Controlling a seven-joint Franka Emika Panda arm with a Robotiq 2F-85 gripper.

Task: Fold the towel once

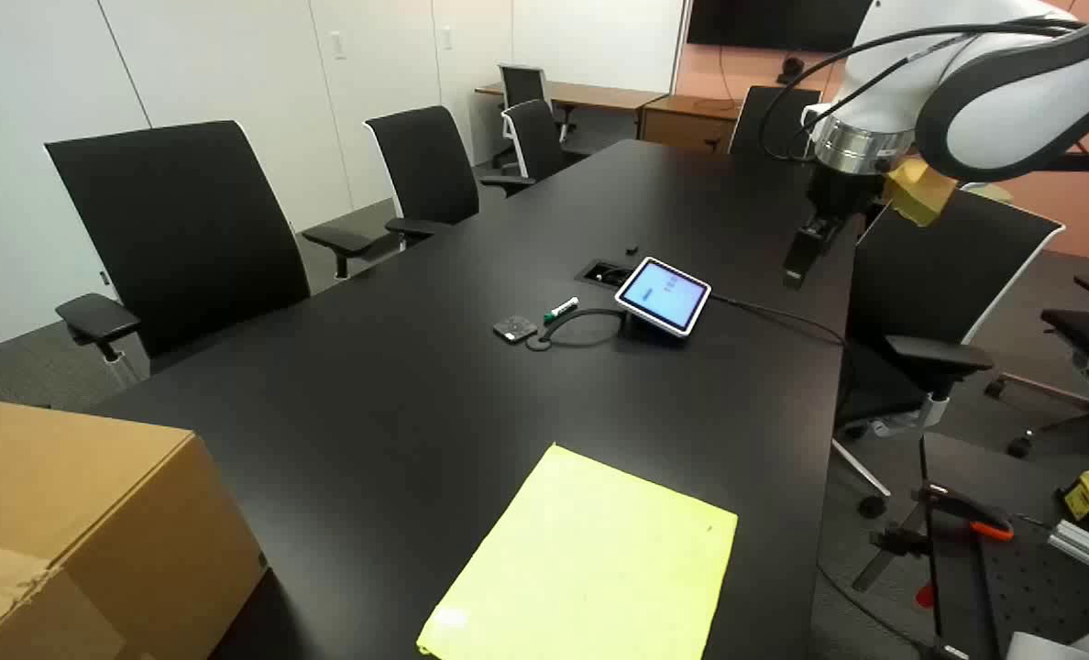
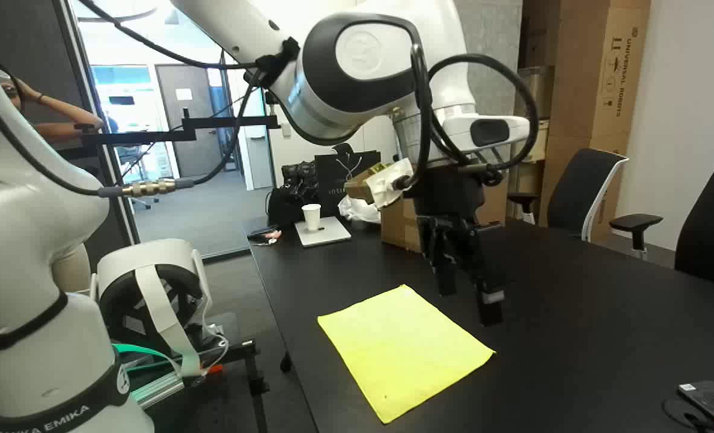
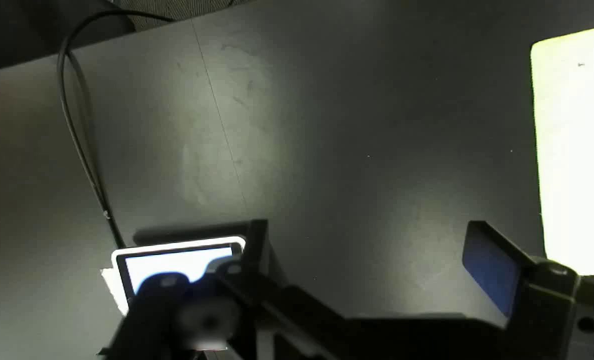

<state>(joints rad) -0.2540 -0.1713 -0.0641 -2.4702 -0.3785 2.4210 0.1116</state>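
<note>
The towel is a thin pale yellow-green cloth lying flat on the dark table. It shows in both exterior views, cut off by the bottom edge in one (image 1: 590,559) and whole in the other exterior picture (image 2: 402,355). In the wrist view part of the towel (image 3: 584,160) shows at the right edge. My gripper (image 2: 469,304) is open and empty, pointing down above the table. It is apart from the towel, on the tablet's side of it. In the wrist view the fingers of the gripper (image 3: 369,250) stand wide apart with only bare table between them.
A lit tablet (image 1: 664,295) with a cable stands on the table, partly behind a finger in the wrist view (image 3: 177,260). A marker (image 1: 561,309) and a flat black square (image 1: 514,329) lie near it. A cardboard box (image 1: 95,532) and a closed laptop (image 2: 323,233) with a cup stand beyond the towel.
</note>
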